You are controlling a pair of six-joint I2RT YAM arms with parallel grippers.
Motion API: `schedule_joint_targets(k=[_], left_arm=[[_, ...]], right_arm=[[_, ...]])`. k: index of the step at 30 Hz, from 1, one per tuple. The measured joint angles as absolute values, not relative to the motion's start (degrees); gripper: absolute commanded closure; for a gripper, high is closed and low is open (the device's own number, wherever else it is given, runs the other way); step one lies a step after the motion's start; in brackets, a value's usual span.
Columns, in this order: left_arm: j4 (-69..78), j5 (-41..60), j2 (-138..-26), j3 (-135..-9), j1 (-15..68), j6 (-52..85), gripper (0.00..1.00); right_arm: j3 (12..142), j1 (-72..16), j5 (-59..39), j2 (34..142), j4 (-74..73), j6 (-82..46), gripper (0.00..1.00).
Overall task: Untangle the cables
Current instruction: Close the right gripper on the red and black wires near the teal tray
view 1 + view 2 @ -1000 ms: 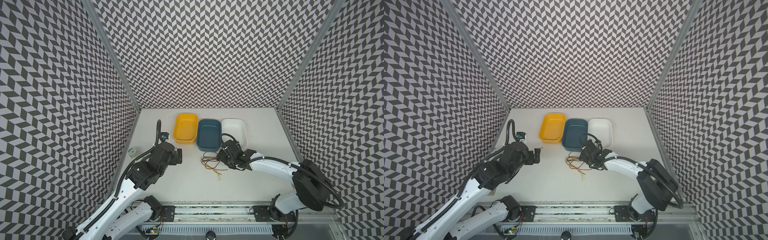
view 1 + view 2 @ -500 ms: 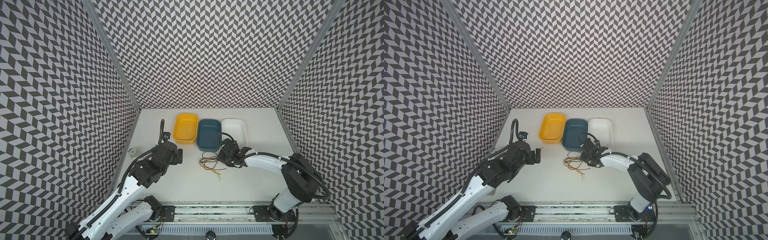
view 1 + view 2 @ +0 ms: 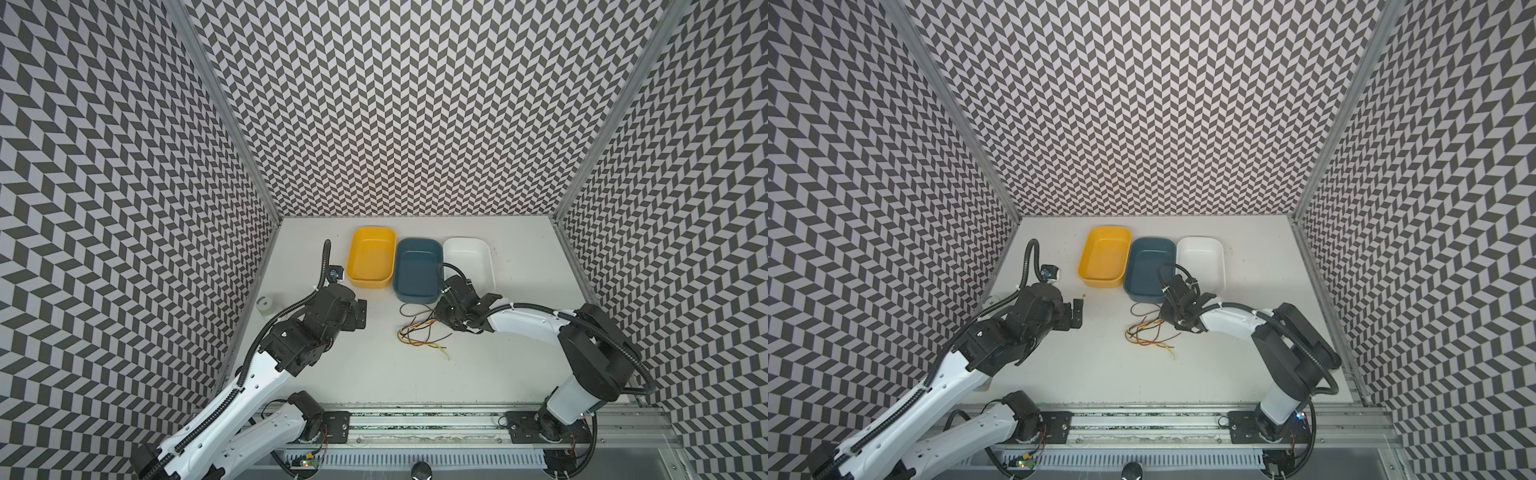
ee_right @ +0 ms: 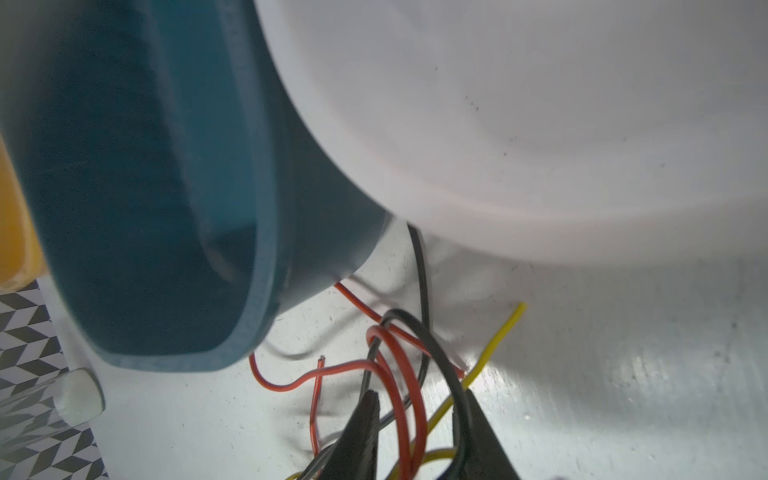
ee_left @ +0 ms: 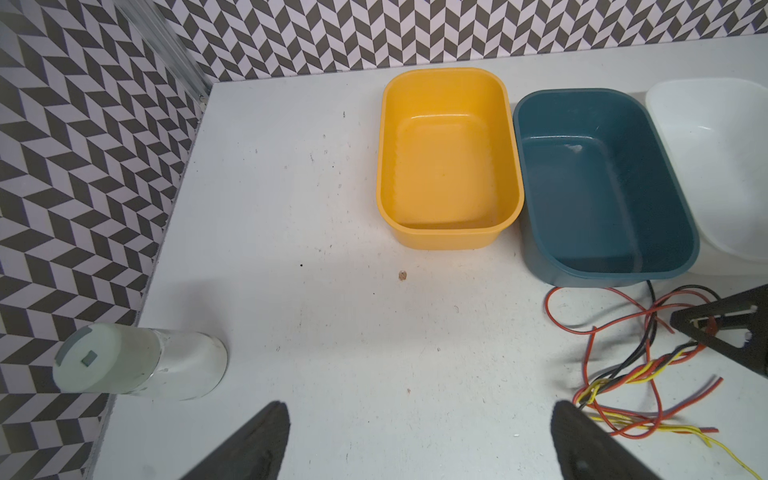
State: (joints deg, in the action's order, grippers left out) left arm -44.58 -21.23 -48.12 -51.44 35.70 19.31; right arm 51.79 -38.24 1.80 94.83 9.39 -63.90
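- The cables (image 3: 419, 332) lie in a loose bunch on the white table (image 3: 374, 374), just in front of the tubs. Their free yellow and red ends trail toward the robot's side.
- In the middle of the bunch, yellow, black and orange strands are twisted round one another, and red ones loop wide about them.
- They look thin, light and floppy, and likely to slide on the smooth top. A tug on one strand would probably drag the whole bunch unless something pins it.
- The best hold, I judge, is a single strand close to a free end, drawn out along its own line. Gripping the twist itself would only tighten it.
- The left gripper (image 5: 419, 409) hangs off to the left of the bunch, its jaws spread wide, holding nothing.
- The right gripper (image 4: 419, 395) is down at the bunch's right, farther end. Its jaws stand narrow around red loops, a yellow strand and a black one; whether they pinch, I cannot tell.
- Behind stand the yellow tub (image 3: 370, 283), the blue tub (image 3: 415, 297) and the white tub (image 3: 469, 257) in a row, all empty.
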Motion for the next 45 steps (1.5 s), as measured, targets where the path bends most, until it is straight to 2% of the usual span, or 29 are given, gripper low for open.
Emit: schedule_joint_targets(k=[9, 23, 36, 42, 45], left_arm=[[-44.58, -20.45, -48.42, -51.33, 35.75, 19.09, 0.0], [-44.49, -19.9, -48.56, -51.09, 35.99, 18.85, 0.0], [-44.14, -19.59, -48.99, -51.03, 36.01, 18.41, 0.0], [-44.14, -18.9, -49.23, -51.03, 36.01, 18.02, 0.01], [-44.14, -17.87, -49.32, -51.03, 36.07, 17.85, 0.01]], right_arm=[[50.24, -38.24, -0.23, 94.7, 7.03, -64.05, 0.56], [49.74, -38.24, -1.56, 93.67, 4.51, -65.34, 0.6], [49.71, -38.24, -2.66, 96.6, 1.76, -63.53, 0.89], [49.15, -38.24, -5.48, 95.18, 0.43, -60.75, 1.0], [48.95, -38.24, -7.42, 92.88, 0.54, -58.67, 1.0]])
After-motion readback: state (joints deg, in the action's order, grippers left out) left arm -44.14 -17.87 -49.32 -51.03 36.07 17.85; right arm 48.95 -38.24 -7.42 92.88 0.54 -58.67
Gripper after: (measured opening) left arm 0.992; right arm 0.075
